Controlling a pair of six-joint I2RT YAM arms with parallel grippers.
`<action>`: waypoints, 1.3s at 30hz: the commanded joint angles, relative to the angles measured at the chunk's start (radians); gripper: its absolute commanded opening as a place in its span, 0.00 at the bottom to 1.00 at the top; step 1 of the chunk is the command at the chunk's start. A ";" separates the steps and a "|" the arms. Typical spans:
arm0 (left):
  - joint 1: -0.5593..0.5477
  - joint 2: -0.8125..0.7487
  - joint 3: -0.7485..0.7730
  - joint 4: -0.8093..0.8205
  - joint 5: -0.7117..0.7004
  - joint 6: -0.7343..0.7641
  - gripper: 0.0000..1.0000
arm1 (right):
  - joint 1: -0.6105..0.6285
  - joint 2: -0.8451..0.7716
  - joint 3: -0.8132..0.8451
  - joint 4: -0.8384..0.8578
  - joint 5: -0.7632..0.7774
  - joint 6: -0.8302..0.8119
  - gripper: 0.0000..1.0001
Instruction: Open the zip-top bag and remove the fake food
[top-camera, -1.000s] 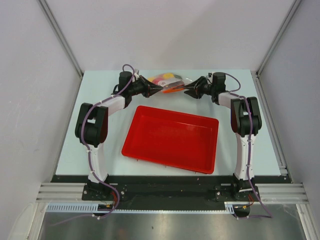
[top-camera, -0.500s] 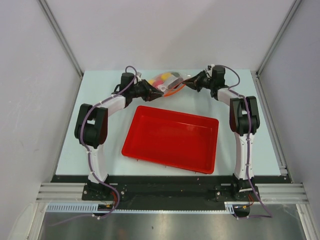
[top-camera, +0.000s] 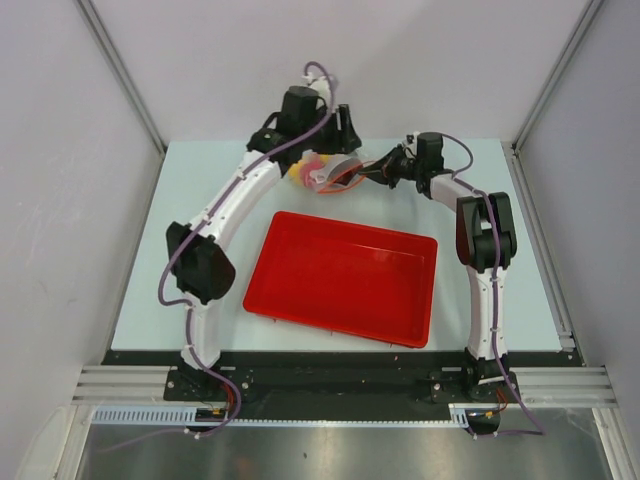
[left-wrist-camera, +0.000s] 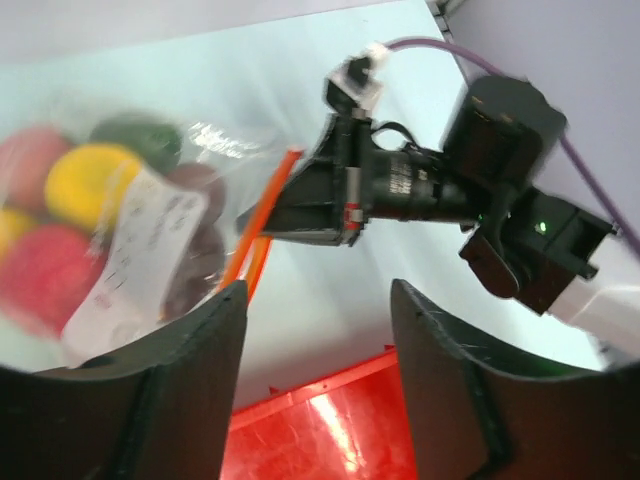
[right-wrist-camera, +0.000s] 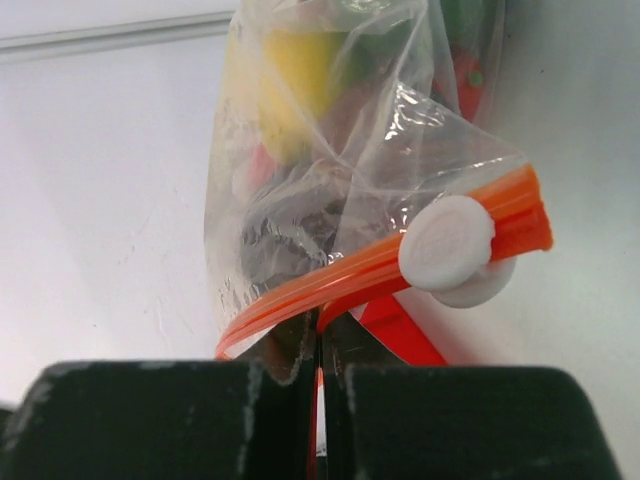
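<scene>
Zip-top bag (top-camera: 322, 172), fake food (left-wrist-camera: 88, 182) inside it, lies at the far side of the table (top-camera: 190, 200), just beyond the red tray (top-camera: 340, 275). Right gripper (right-wrist-camera: 320, 372) is pinched tight on its orange zip strip (right-wrist-camera: 350, 275). Left gripper (left-wrist-camera: 312, 300) hovers above, fingers spread, holding nothing.

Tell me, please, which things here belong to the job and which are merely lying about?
Job: zip-top bag; fake food inside it; right gripper, shut on the bag; left gripper, open.
Lying about: red tray.
</scene>
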 joint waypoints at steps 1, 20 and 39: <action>-0.063 0.093 0.070 -0.067 -0.190 0.234 0.62 | 0.001 -0.064 0.114 -0.092 -0.041 -0.060 0.00; -0.086 0.236 0.156 0.040 -0.419 0.314 0.64 | -0.003 -0.085 0.086 -0.077 -0.067 -0.034 0.00; -0.080 0.185 0.143 0.032 -0.251 0.098 0.00 | -0.038 -0.180 0.077 -0.697 0.171 -0.557 0.19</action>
